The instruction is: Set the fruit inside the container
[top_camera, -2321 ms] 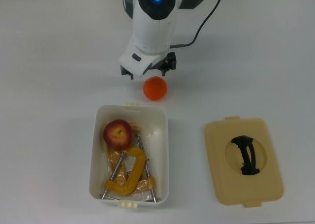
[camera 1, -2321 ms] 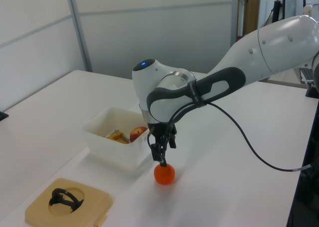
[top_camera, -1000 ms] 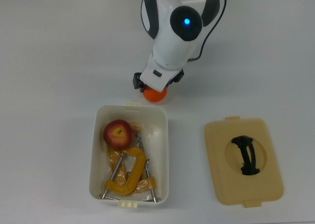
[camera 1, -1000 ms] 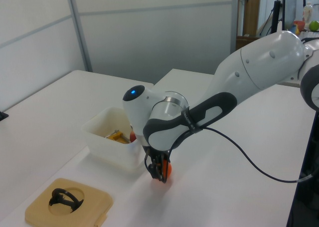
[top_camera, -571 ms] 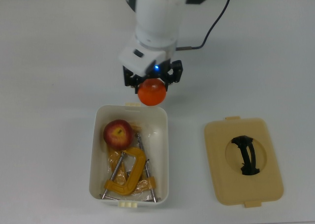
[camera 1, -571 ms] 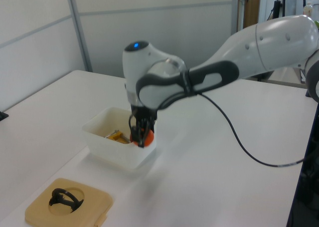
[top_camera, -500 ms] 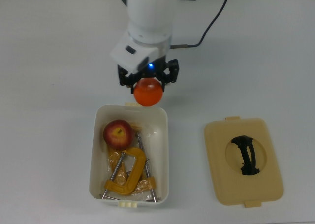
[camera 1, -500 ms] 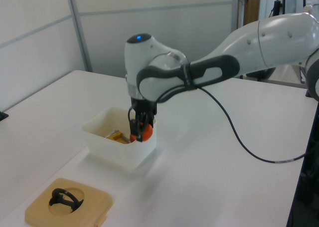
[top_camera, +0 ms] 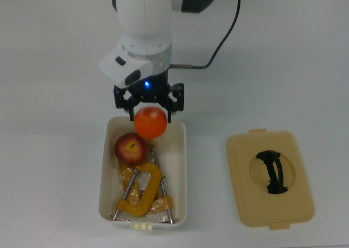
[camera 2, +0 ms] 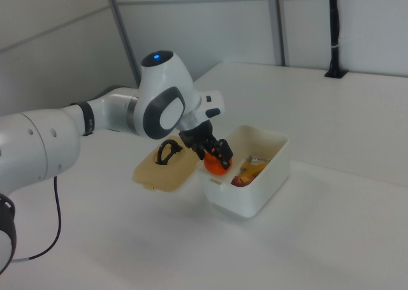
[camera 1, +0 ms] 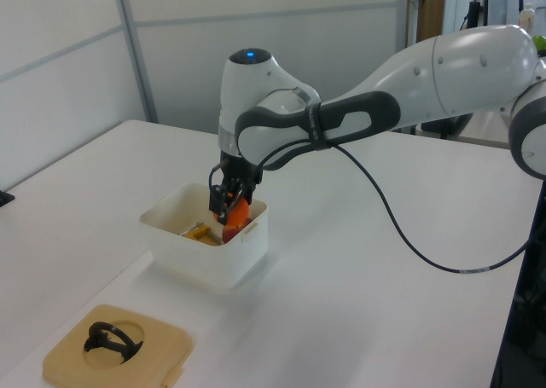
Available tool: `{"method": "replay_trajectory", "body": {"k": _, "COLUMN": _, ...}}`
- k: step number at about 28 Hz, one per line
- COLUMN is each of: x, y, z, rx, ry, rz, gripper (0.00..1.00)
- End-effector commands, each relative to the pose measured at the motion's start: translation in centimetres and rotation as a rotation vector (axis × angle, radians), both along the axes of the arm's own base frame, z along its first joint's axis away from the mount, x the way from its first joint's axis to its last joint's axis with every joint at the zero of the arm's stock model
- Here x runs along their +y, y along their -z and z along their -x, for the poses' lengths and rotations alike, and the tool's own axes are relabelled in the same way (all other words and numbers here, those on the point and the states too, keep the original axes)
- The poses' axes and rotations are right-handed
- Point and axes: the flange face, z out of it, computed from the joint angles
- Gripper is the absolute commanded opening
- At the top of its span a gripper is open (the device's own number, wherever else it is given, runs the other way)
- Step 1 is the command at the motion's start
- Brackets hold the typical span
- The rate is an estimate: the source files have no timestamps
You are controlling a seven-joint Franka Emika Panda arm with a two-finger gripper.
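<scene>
Fruit sits partly packed: the apple [top_camera: 130,148] lies in the white tub [top_camera: 106,171] beside a yellow clamp [top_camera: 143,193] and, seemingly, wrapped pieces. The gripper [top_camera: 148,107] releases the orange [top_camera: 150,122] above the tub's end nearest the arm.

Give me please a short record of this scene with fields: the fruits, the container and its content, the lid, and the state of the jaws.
orange: being released by the gripper, above the end of the container nearest the arm
apple: lying inside the container, in the corner at the top view's upper left
container: white tub, open, on the table
other contents: a yellow clamp
lid: beige, with black handle, flat on the table at the top view's right of the container, apart from it
jaws: opening to release the orange
</scene>
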Motion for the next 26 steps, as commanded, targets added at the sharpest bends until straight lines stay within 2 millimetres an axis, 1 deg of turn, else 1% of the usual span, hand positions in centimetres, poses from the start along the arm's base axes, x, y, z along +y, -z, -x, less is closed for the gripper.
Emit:
{"method": "replay_trajectory", "body": {"k": 1, "x": -0.4, "y": -0.1, "z": -0.6, "rx": -0.025, "ry": 0.036, "rz": -0.012, "gripper": 1.00}}
{"method": "replay_trajectory", "body": {"k": 4, "x": -1.0, "y": -0.5, "z": -0.5, "rx": -0.027, "ry": 0.047, "rz": -0.017, "gripper": 1.00}}
{"method": "replay_trajectory", "body": {"k": 6, "x": -1.3, "y": -1.3, "z": -0.3, "rx": -0.033, "ry": 0.050, "rz": -0.018, "gripper": 1.00}}
{"method": "replay_trajectory", "body": {"k": 8, "x": -2.1, "y": -2.2, "z": 0.0, "rx": -0.034, "ry": 0.059, "rz": -0.018, "gripper": 1.00}}
{"method": "replay_trajectory", "body": {"k": 9, "x": -2.6, "y": -2.6, "z": 0.5, "rx": -0.008, "ry": 0.059, "rz": -0.014, "gripper": 1.00}}
{"method": "replay_trajectory", "body": {"k": 12, "x": -3.5, "y": -2.8, "z": 1.4, "rx": 0.056, "ry": 0.048, "rz": -0.003, "gripper": 1.00}}
{"method": "replay_trajectory", "body": {"k": 13, "x": -3.6, "y": -3.1, "z": 1.8, "rx": 0.076, "ry": 0.031, "rz": 0.001, "gripper": 1.00}}
{"method": "replay_trajectory", "body": {"k": 14, "x": -3.8, "y": -3.8, "z": 2.6, "rx": 0.112, "ry": -0.014, "rz": 0.011, "gripper": 1.00}}
{"method": "replay_trajectory", "body": {"k": 19, "x": -4.7, "y": -4.3, "z": 4.8, "rx": 0.246, "ry": -0.117, "rz": 0.025, "gripper": 1.00}}
{"method": "replay_trajectory", "body": {"k": 23, "x": -4.8, "y": -5.3, "z": 5.3, "rx": 0.255, "ry": -0.119, "rz": 0.024, "gripper": 1.00}}
{"method": "replay_trajectory", "body": {"k": 26, "x": -4.8, "y": -5.2, "z": 5.4, "rx": 0.261, "ry": -0.121, "rz": 0.023, "gripper": 1.00}}
